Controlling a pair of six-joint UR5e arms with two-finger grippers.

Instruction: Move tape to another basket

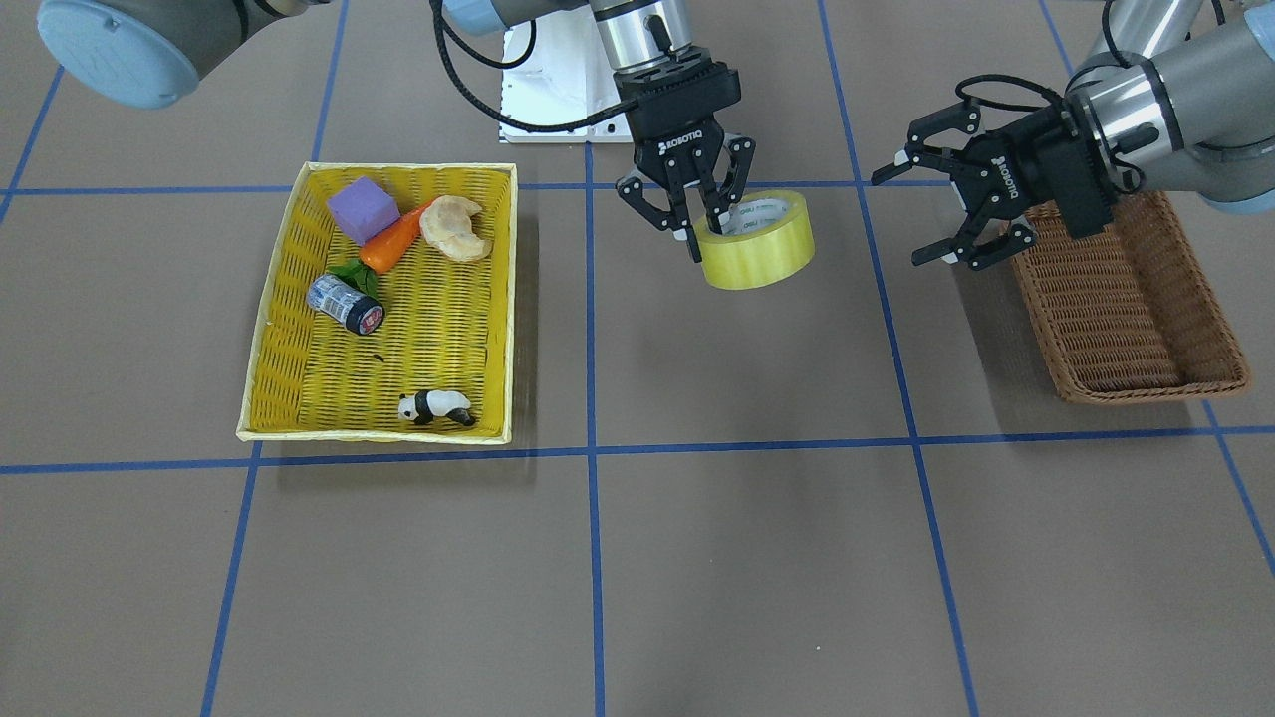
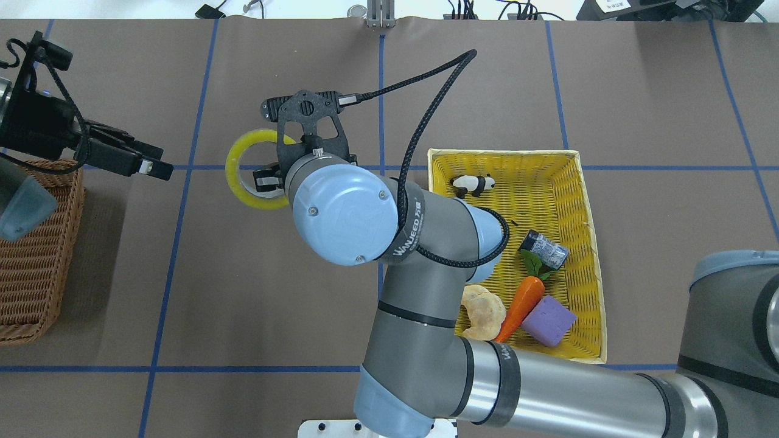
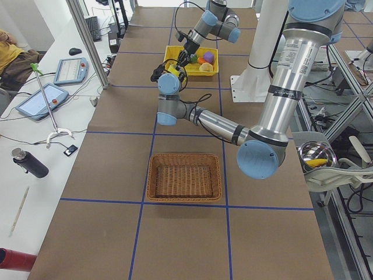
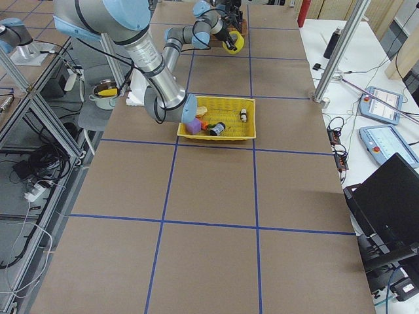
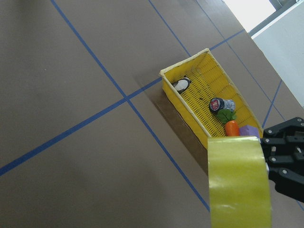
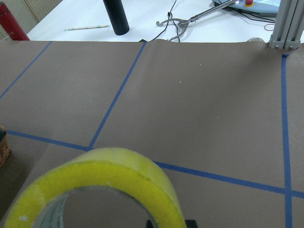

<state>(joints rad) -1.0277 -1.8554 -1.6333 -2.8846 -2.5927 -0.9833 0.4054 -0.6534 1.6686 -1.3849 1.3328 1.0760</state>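
Yellowish tape (image 1: 762, 254) gripped by right hand (image 1: 703, 234), not yet in wicker basket (image 1: 1116, 309); left hand (image 1: 896, 219) spread wide.

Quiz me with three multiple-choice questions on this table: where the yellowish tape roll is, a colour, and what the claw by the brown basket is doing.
1. Where is the yellowish translucent roll of packing tape?
A. In the bright yellow woven basket
B. In the dark brown wicker basket
C. In the right gripper, between the baskets

2. What colour is the cube in the yellow basket?
A. Red
B. Purple
C. Green

3. How is the left gripper?
A. Open and empty
B. Shut on a pen
C. Shut on the tape

Answers:
1. C: the right gripper's jaws pinch the roll's wall, clear of both baskets.
2. B: the cube shows purple in the front and overhead views.
3. A: its jaws stand wide apart with nothing between them.
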